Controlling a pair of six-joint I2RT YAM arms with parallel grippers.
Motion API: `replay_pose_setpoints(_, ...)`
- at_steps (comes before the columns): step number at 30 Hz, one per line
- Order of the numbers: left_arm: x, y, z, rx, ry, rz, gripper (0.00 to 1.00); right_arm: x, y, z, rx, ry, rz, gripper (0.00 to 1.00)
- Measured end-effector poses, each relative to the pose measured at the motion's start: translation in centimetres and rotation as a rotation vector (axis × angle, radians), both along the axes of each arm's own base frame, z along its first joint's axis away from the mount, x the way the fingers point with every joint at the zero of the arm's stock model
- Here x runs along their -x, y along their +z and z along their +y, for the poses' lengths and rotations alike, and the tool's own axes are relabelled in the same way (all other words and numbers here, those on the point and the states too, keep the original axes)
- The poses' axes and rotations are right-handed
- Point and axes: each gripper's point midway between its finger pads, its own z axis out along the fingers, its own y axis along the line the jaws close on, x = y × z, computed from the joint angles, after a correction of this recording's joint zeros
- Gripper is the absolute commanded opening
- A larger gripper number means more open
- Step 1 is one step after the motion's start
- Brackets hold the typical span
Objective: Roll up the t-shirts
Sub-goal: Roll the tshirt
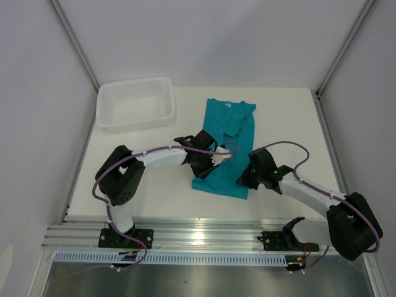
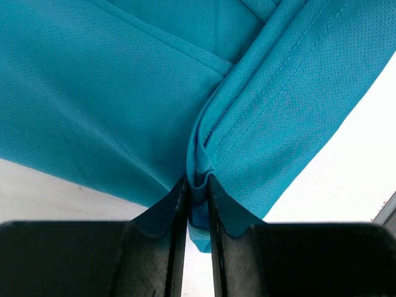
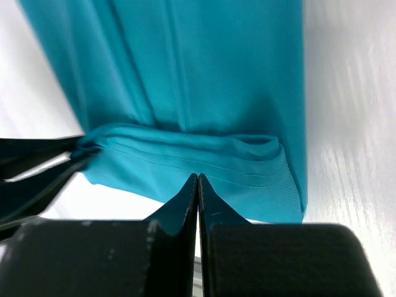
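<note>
The teal t-shirt point(image 1: 230, 127) lies folded into a long strip on the white table, neck label point(image 1: 227, 106) at the far end. My left gripper point(image 1: 214, 162) is shut on a bunched fold of the shirt's near hem; in the left wrist view the cloth point(image 2: 124, 93) is pinched between the jaws of the left gripper point(image 2: 198, 189). My right gripper point(image 1: 244, 179) is at the shirt's near right corner. In the right wrist view the right gripper point(image 3: 197, 180) has its jaws pressed together, tips over the rolled-up hem point(image 3: 204, 154), with no cloth showing between them.
A white plastic basket point(image 1: 136, 117) stands at the back left of the table. Grey walls and metal frame posts close in the table on three sides. The left gripper's dark fingers point(image 3: 37, 167) show at the left of the right wrist view.
</note>
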Motion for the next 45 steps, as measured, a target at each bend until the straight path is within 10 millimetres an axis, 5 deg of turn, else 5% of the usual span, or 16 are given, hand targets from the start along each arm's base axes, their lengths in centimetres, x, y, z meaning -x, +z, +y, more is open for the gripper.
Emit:
replay_pose_setpoints(9, -0.3, 0.0, 0.1, -0.001, 0.011, -0.004, 0.32, 1.8, -4.4, 0.5, 0.023, 0.007, 0.130, 0.00)
replay_pose_setpoints(27, -4.2, 2.9, 3.1, -0.020, 0.128, -0.130, 0.37, 1.3, -4.5, 0.1, 0.004, -0.042, 0.127, 0.01)
replay_pose_setpoints(33, -4.6, 6.5, 3.5, 0.025, 0.121, -0.223, 0.43, 1.1, -4.5, -0.2, 0.005, -0.053, 0.124, 0.01)
replay_pose_setpoints(39, -1.1, 11.2, 2.6, 0.144, -0.031, -0.358, 0.50, 1.2, -4.4, -0.4, 0.007, -0.058, 0.118, 0.02)
replay_pose_setpoints(42, 3.0, 10.0, 1.6, 0.144, -0.210, -0.409, 0.56, 1.3, -4.4, -0.7, 0.014, -0.061, 0.121, 0.02)
replay_pose_setpoints(45, 7.4, 6.7, 1.4, 0.098, -0.403, -0.401, 0.61, 1.4, -4.3, -0.9, 0.020, -0.062, 0.119, 0.02)
